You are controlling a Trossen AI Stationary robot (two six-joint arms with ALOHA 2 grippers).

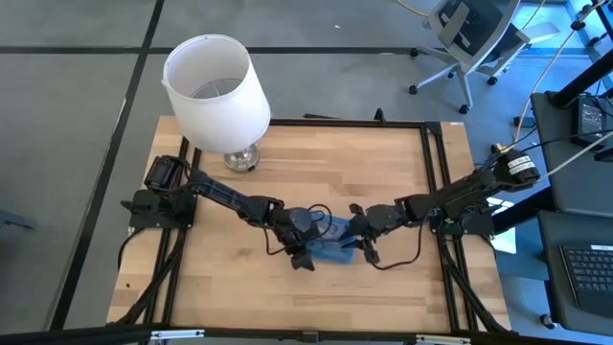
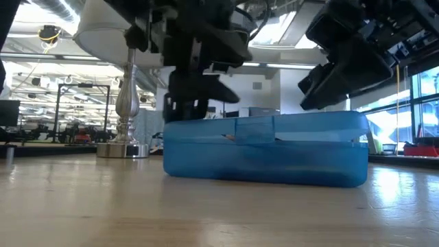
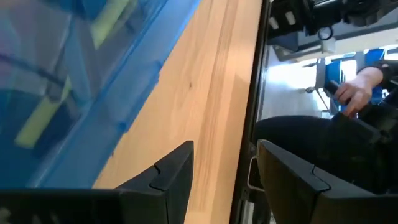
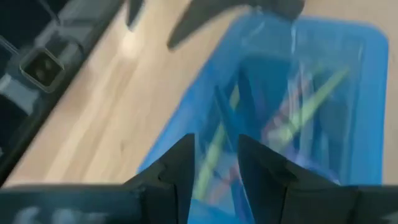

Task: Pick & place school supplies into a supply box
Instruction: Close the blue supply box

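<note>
You had the supply box (image 1: 337, 251) mid-bench (image 1: 383, 172), pens (image 4: 298, 109) inside, between both pincers, with the lamp (image 1: 218, 91) behind it.

Both arms reach inward to mid-table, the left pincer (image 3: 221, 180) part-spread, the right pincer (image 4: 216, 177) part-spread.

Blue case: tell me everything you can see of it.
The case is translucent blue plastic, rectangular with rounded corners, lying flat on the wooden table near its middle. Its two halves look closed in the low view, a seam running along the side. Yellow and pinkish pens show through it. Both arms hang over it; contact is unclear.
</note>
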